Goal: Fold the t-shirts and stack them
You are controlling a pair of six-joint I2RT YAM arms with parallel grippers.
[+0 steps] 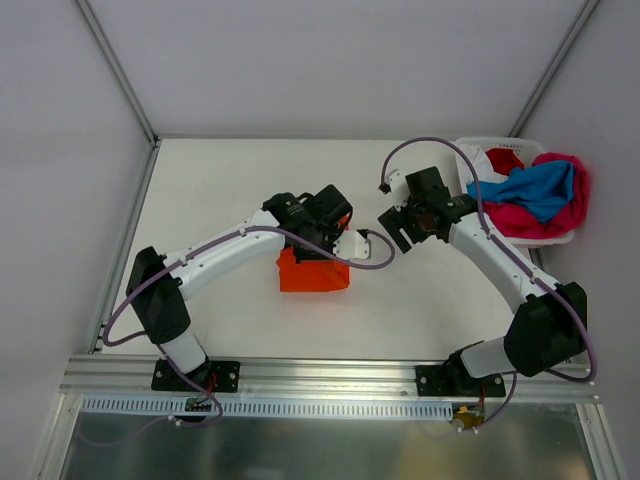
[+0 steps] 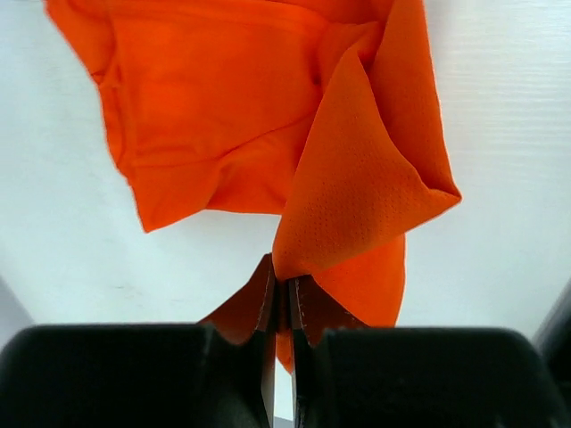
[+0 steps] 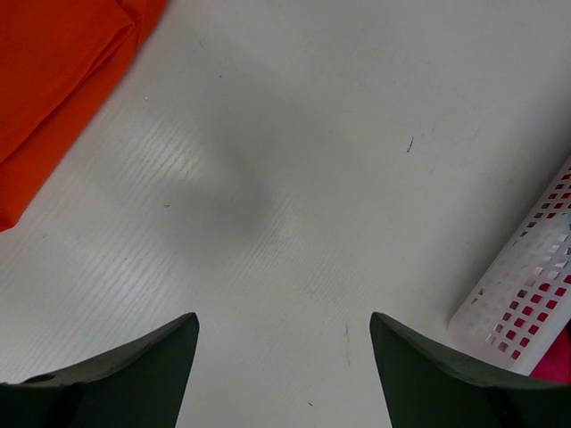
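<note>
Left tool (image 2: pixel 279 299) tight on orange t-shirt (image 2: pixel 223 107)

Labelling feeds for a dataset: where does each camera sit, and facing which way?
Top external: above and behind, looking down on the table; left arm, right arm whole.
Left wrist: faces past the shut left gripper at the orange t-shirt it pinches.
Right wrist: looks down at table through the open right gripper; basket at right.
Shared: the orange t-shirt, in all three.
</note>
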